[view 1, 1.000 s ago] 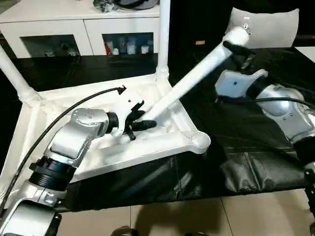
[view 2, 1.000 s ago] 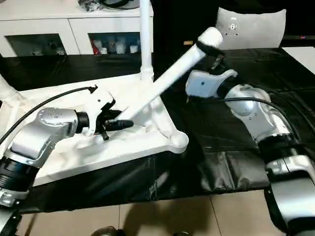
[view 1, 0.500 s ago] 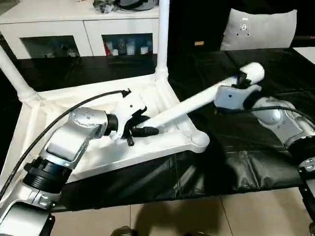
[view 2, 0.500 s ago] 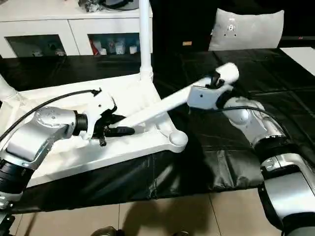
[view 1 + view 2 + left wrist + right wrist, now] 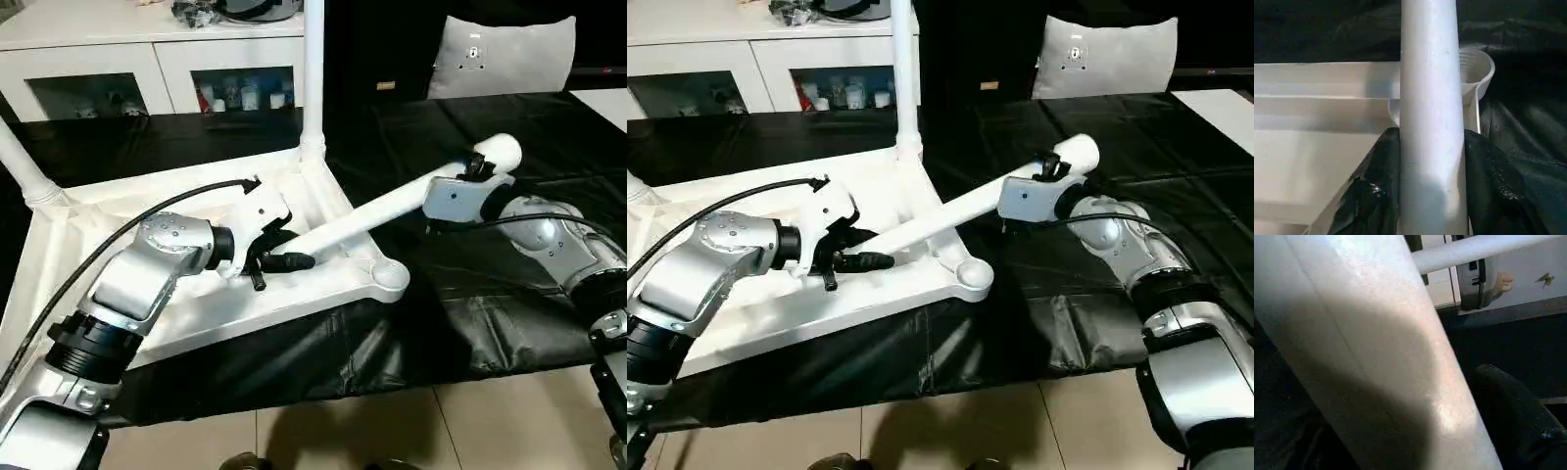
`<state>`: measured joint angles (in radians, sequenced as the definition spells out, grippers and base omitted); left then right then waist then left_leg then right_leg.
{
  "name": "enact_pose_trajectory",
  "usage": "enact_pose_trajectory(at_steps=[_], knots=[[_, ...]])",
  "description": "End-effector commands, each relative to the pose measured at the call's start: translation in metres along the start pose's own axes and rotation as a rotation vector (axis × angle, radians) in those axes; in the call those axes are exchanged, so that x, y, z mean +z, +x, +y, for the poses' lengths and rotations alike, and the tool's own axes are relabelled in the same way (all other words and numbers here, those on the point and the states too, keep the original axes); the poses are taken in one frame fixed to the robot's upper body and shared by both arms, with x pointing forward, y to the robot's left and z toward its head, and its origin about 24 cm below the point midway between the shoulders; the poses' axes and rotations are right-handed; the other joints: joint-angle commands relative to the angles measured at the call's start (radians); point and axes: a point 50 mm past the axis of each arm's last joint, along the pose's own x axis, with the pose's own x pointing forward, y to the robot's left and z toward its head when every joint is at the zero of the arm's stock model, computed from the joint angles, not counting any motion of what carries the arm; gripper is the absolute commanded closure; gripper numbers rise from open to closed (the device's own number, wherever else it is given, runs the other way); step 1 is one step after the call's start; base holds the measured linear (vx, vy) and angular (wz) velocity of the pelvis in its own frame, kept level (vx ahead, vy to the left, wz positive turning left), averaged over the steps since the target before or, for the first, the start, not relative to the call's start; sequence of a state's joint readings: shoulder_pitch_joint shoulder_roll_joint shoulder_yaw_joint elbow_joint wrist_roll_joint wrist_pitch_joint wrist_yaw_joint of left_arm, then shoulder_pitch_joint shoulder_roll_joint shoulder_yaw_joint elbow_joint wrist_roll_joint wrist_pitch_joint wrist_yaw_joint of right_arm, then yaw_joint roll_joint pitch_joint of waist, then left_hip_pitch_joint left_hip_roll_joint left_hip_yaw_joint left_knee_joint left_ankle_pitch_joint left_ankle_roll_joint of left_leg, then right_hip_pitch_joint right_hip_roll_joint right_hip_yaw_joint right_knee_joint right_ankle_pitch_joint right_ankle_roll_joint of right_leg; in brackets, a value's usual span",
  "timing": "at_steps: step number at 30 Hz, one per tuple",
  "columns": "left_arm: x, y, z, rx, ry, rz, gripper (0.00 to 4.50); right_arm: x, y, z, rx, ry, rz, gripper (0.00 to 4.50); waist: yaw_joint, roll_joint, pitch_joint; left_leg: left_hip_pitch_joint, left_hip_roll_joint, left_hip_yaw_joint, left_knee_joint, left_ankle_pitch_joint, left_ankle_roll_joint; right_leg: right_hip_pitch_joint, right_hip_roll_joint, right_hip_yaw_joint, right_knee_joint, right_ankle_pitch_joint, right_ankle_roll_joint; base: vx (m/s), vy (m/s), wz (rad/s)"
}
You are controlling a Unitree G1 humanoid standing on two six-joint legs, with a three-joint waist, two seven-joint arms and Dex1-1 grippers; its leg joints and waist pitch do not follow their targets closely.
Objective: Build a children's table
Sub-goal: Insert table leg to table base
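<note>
The children's table top (image 5: pixel 196 313) lies upside down on the black cover, ribbed side up. One leg (image 5: pixel 313 78) stands upright in a far corner and another (image 5: pixel 24 162) slants up at the far left. A loose leg (image 5: pixel 392 206) slopes over the top, just behind the empty near-right corner socket (image 5: pixel 389 277). My left gripper (image 5: pixel 284 257) is shut on its lower end; the left wrist view has the leg (image 5: pixel 1430 73) between both black fingers (image 5: pixel 1371 191). My right gripper (image 5: pixel 480 166) is shut on the leg just below its flared upper end (image 5: pixel 500 152), one finger (image 5: pixel 1513 416) lying against it.
The black cover (image 5: pixel 470 313) hangs over the work table's near edge, with tiled floor below. A white cabinet (image 5: pixel 157 49) runs along the back left. A grey cushion (image 5: pixel 505 54) leans at the back right. My left arm's cable (image 5: pixel 127 235) arcs over the table top.
The loose leg has tipped from steep to a low slope, its flared end coming down to the right. My right gripper followed it down and narrowed around it. The left gripper kept its hold.
</note>
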<state>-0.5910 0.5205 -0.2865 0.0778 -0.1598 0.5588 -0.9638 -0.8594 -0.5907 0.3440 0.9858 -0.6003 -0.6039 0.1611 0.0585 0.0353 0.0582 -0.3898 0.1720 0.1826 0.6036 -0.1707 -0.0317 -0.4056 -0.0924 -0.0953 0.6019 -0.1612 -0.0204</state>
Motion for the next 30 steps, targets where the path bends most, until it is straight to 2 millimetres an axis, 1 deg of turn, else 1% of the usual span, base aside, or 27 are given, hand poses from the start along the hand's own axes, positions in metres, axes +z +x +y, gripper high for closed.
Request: enact_pose_trajectory(at_steps=[1,2,3,4,8,11,14,15,16,17,18,19,20,21,22,23,24,25,27,28,29,30], knots=[[0.032,-0.022,0.014,0.064,0.082,-0.202,3.03,-0.010,-0.005,0.009,0.005,0.100,0.047,1.72,0.000,-0.014,-0.073,0.017,0.042,-0.017,-0.059,-0.250,0.049,0.054,-0.052,0.048,-0.063,-0.257,-0.211,0.000,0.000,0.00],[0.033,-0.023,0.015,0.071,0.080,-0.213,3.03,-0.011,-0.005,0.009,0.005,0.106,0.049,1.73,0.001,-0.013,-0.074,0.017,0.043,-0.017,-0.059,-0.249,0.048,0.055,-0.052,0.048,-0.062,-0.252,-0.213,0.000,0.000,0.00],[0.034,-0.025,0.017,0.082,0.072,-0.223,3.03,-0.011,-0.006,0.010,0.006,0.118,0.052,1.73,0.002,-0.007,-0.074,0.017,0.043,-0.018,-0.059,-0.250,0.047,0.054,-0.053,0.048,-0.061,-0.250,-0.215,0.000,0.000,0.00],[0.036,-0.029,0.021,0.097,0.061,-0.235,3.03,-0.013,-0.006,0.012,0.010,0.129,0.058,1.73,0.000,-0.010,-0.074,0.018,0.043,-0.017,-0.059,-0.255,0.047,0.054,-0.051,0.048,-0.062,-0.245,-0.217,0.000,0.000,0.00],[0.035,-0.035,0.026,0.119,0.059,-0.228,3.03,-0.014,-0.007,0.015,0.018,0.135,0.064,1.74,0.002,-0.010,-0.074,0.018,0.043,-0.017,-0.059,-0.255,0.047,0.055,-0.052,0.048,-0.061,-0.238,-0.225,0.000,0.000,0.00],[0.034,-0.036,0.026,0.110,0.067,-0.222,3.03,-0.014,-0.007,0.016,0.020,0.137,0.065,1.75,0.001,-0.009,-0.074,0.019,0.044,-0.018,-0.060,-0.260,0.044,0.055,-0.052,0.048,-0.060,-0.241,-0.224,0.000,0.000,0.00],[0.040,-0.036,0.023,0.074,0.034,-0.280,3.03,-0.013,-0.006,0.016,0.024,0.138,0.064,1.75,0.001,-0.008,-0.074,0.019,0.044,-0.018,-0.060,-0.260,0.041,0.055,-0.053,0.048,-0.060,-0.238,-0.226,0.000,0.000,0.00],[0.040,-0.036,0.023,0.074,0.034,-0.280,2.47,-0.013,-0.006,0.016,0.024,0.138,0.064,1.75,0.001,-0.009,-0.074,0.019,0.043,-0.018,-0.060,-0.261,0.040,0.055,-0.053,0.049,-0.060,-0.237,-0.226,0.000,0.000,0.00],[0.043,-0.037,0.023,0.071,0.023,-0.308,2.33,-0.013,-0.006,0.016,0.027,0.138,0.064,1.75,0.001,-0.008,-0.074,0.019,0.044,-0.017,-0.060,-0.261,0.040,0.055,-0.053,0.049,-0.060,-0.235,-0.228,0.000,0.000,0.00],[0.044,-0.037,0.024,0.067,0.017,-0.317,2.33,-0.013,-0.006,0.017,0.029,0.138,0.064,1.75,0.003,-0.007,-0.076,0.022,0.042,-0.015,-0.057,-0.262,0.038,0.056,-0.056,0.050,-0.060,-0.225,-0.241,0.000,0.000,0.00],[0.045,-0.038,0.024,0.064,0.012,-0.325,2.33,-0.013,-0.006,0.017,0.032,0.136,0.064,1.75,0.006,-0.004,-0.075,0.025,0.043,-0.015,-0.057,-0.268,0.035,0.054,-0.056,0.050,-0.064,-0.222,-0.247,0.000,0.000,0.00],[0.045,-0.038,0.024,0.065,0.012,-0.328,2.11,-0.013,-0.006,0.018,0.035,0.136,0.065,1.79,0.006,-0.005,-0.076,0.021,0.044,-0.017,-0.059,-0.267,0.032,0.055,-0.049,0.047,-0.058,-0.195,-0.251,0.000,0.000,0.00],[0.046,-0.039,0.025,0.070,0.007,-0.341,1.96,-0.013,-0.006,0.018,0.038,0.139,0.069,1.91,0.005,-0.008,-0.074,0.020,0.044,-0.018,-0.060,-0.270,0.034,0.055,-0.047,0.047,-0.057,-0.189,-0.250,0.000,0.000,0.00],[0.047,-0.040,0.026,0.077,0.001,-0.358,1.90,-0.014,-0.006,0.019,0.041,0.142,0.073,2.06,0.003,-0.012,-0.074,0.017,0.043,-0.019,-0.060,-0.271,0.038,0.060,-0.049,0.046,-0.055,-0.195,-0.246,0.000,0.000,0.00],[0.048,-0.042,0.028,0.088,-0.013,-0.385,1.88,-0.015,-0.007,0.019,0.045,0.147,0.078,2.15,0.003,-0.011,-0.073,0.018,0.043,-0.018,-0.059,-0.270,0.042,0.059,-0.053,0.048,-0.056,-0.213,-0.242,0.000,0.000,0.00],[0.051,-0.045,0.031,0.102,-0.039,-0.423,1.75,-0.016,-0.007,0.020,0.049,0.154,0.087,2.18,0.003,-0.010,-0.072,0.017,0.043,-0.017,-0.058,-0.271,0.044,0.057,-0.053,0.048,-0.058,-0.235,-0.238,0.000,0.000,0.00],[0.052,-0.046,0.032,0.109,-0.053,-0.441,1.75,-0.017,-0.008,0.021,0.052,0.158,0.091,2.18,0.003,-0.010,-0.072,0.017,0.042,-0.016,-0.057,-0.275,0.043,0.057,-0.052,0.048,-0.059,-0.244,-0.237,0.000,0.000,0.00],[0.052,-0.046,0.032,0.109,-0.053,-0.441,1.63,-0.017,-0.008,0.021,0.052,0.158,0.091,2.24,0.002,-0.010,-0.071,0.017,0.042,-0.016,-0.057,-0.283,0.040,0.056,-0.053,0.048,-0.061,-0.262,-0.232,0.000,0.000,0.00],[0.056,-0.052,0.041,0.186,-0.086,-0.509,1.47,-0.020,-0.009,0.022,0.041,0.216,0.113,2.45,-0.001,-0.010,-0.070,0.018,0.041,-0.016,-0.057,-0.303,0.036,0.055,-0.051,0.047,-0.062,-0.286,-0.222,0.000,0.000,0.00],[0.059,-0.059,0.053,0.303,-0.123,-0.580,1.30,-0.023,-0.010,0.023,0.028,0.272,0.134,2.55,0.000,-0.011,-0.069,0.019,0.041,-0.018,-0.057,-0.310,0.034,0.054,-0.052,0.047,-0.064,-0.303,-0.215,0.000,0.000,0.00],[0.059,-0.059,0.053,0.303,-0.123,-0.580,1.20,-0.023,-0.010,0.023,0.028,0.272,0.134,2.56,-0.004,-0.012,-0.067,0.021,0.037,-0.016,-0.055,-0.326,0.035,0.051,-0.047,0.045,-0.070,-0.323,-0.206,0.000,0.000,0.00],[0.060,-0.062,0.058,0.354,-0.136,-0.603,1.20,-0.024,-0.010,0.023,0.023,0.286,0.140,2.56,-0.001,-0.011,-0.069,0.024,0.038,-0.018,-0.055,-0.331,0.034,0.051,-0.049,0.044,-0.070,-0.335,-0.201,0.000,0.000,0.00]])
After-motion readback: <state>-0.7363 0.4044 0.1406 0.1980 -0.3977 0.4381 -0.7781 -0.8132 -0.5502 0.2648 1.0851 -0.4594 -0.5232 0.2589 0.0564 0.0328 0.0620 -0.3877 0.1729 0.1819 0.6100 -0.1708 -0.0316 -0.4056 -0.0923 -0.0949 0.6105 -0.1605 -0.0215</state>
